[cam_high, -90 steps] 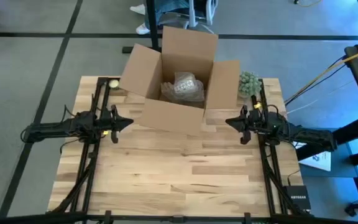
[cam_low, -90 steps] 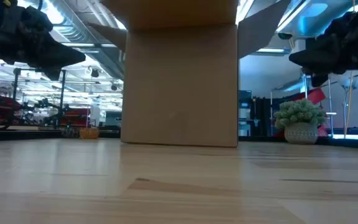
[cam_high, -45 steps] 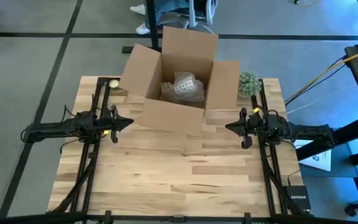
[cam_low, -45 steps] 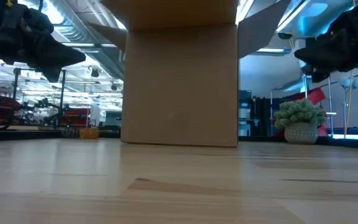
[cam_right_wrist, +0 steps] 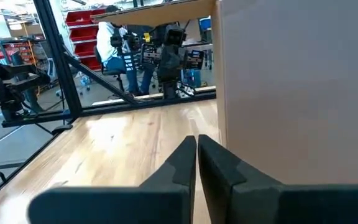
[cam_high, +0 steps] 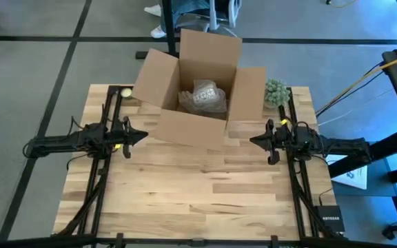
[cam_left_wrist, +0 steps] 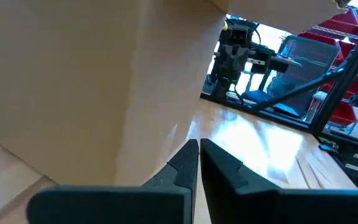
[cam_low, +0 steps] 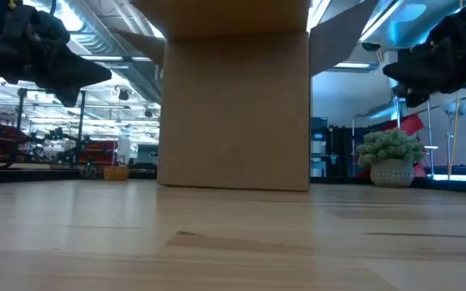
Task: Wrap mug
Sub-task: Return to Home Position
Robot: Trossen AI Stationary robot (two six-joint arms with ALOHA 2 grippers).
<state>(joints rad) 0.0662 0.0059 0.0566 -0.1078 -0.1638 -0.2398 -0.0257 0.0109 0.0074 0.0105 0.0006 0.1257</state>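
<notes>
1. Left gripper [cam_high: 142,136]: just off the box's left near corner, not touching it and raised off the table. Its fingers [cam_left_wrist: 185,165] are pressed together tip to tip, with nothing between them.

2. Small pale, flat-topped round item: left of the box, at the table's far corner, well apart from the gripper.

3. Table [cam_high: 198,196]: light wooden planks. The stretch in front of the box carries nothing but the arms' frames.

4. Box [cam_high: 191,127]: brown cardboard, standing on the far middle of the table, turned slightly askew. All four flaps are open and spread outward. From table height its plain front wall fills the middle of the scene.

5. Mug in bubble wrap [cam_high: 202,98]: a clear, crinkled bundle lying on the floor of the box, roughly central. The mug itself cannot be made out through the wrap.

6. Right gripper [cam_high: 255,140]: just off the box's right near corner, apart from it and off the table. Its fingers [cam_right_wrist: 182,158] are closed against each other and hold nothing.

7. Small plant [cam_high: 276,91]: green, in a pale pot, beside the box's right flap at the far edge of the table.

8. Person's shoes [cam_high: 158,31]: on the floor behind the box.
</notes>
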